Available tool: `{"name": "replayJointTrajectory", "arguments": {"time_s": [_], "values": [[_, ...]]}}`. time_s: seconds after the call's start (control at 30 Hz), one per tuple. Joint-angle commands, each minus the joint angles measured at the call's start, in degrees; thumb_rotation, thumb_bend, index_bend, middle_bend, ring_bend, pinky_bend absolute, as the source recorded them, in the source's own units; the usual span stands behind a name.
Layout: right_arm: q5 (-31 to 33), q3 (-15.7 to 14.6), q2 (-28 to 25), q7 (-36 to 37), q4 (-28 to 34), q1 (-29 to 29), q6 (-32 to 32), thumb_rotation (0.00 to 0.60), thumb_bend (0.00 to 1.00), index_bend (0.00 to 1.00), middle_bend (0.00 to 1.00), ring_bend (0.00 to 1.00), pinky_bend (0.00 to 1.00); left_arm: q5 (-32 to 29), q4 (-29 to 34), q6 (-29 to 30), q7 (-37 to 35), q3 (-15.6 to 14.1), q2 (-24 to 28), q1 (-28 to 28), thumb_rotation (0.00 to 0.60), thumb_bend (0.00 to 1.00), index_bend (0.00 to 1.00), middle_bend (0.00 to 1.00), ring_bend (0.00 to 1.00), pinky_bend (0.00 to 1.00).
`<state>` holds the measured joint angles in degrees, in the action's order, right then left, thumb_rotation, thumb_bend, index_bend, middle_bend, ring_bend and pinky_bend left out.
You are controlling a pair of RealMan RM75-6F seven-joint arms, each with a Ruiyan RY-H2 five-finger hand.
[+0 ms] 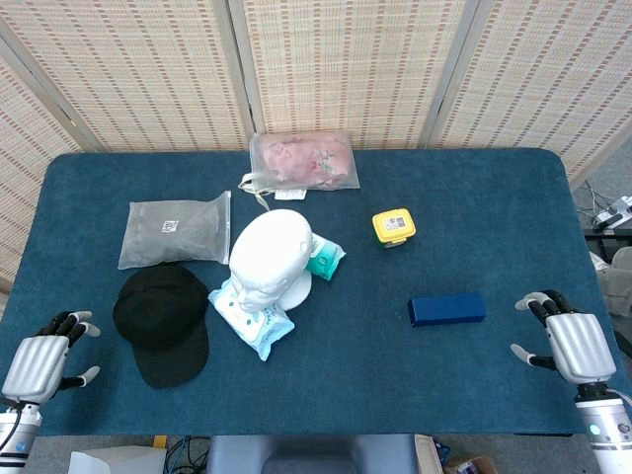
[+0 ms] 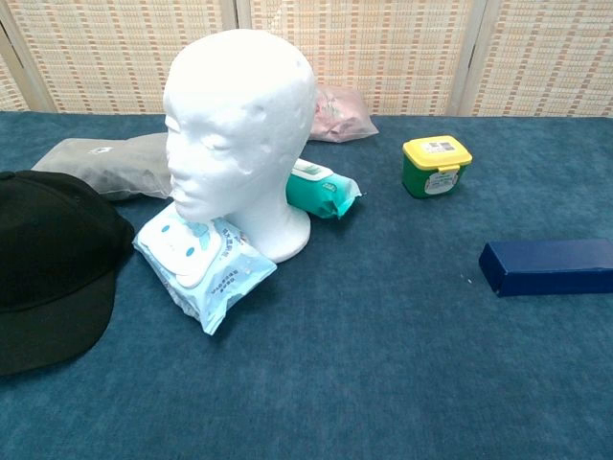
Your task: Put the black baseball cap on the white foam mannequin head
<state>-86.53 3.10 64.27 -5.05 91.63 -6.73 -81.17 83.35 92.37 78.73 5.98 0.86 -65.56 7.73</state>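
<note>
Both hands sit empty with fingers spread apart, left hand [image 1: 44, 357] just beside the black baseball cap [image 1: 161, 319] lying flat on the table [image 1: 395, 385], right hand [image 1: 573, 341] near the blue box [image 1: 446, 308]. The white foam mannequin head [image 1: 271, 259] stands upright next to the cap, bare. Labels on the wipes pack [image 2: 203, 264] and yellow-lidded tub [image 2: 436, 166] are too small to read

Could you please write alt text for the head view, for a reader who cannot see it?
A white foam mannequin head stands bare on a blue table, with a black baseball cap lying to its left. The left hand and right hand rest open at the near corners, holding nothing.
</note>
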Motion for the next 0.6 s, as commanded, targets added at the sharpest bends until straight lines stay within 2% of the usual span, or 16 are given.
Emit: {"name": "replayJointTrajectory", "arguments": {"time_s": [0.03,0.6], "values": [[0.0,-0.2,-0.1,-0.3,0.2,-0.2,0.4,0.600,0.12,0.37,0.32,0.23,0.57,0.1,0.2,0.5,-0.3,0.0,0.2,-0.2,0.600,0.14,0.39,0.23,0.15,0.34],[-0.8,-0.6,0.3,-0.9,0.5,-0.3,-0.1,0.600,0.12,0.37,0.32,0.23,0.57,2.3,0.3,1.7,-1.3,-0.8,0.4,-0.6,0.600,0.14,0.39,0.27,0.18,0.37]]}}
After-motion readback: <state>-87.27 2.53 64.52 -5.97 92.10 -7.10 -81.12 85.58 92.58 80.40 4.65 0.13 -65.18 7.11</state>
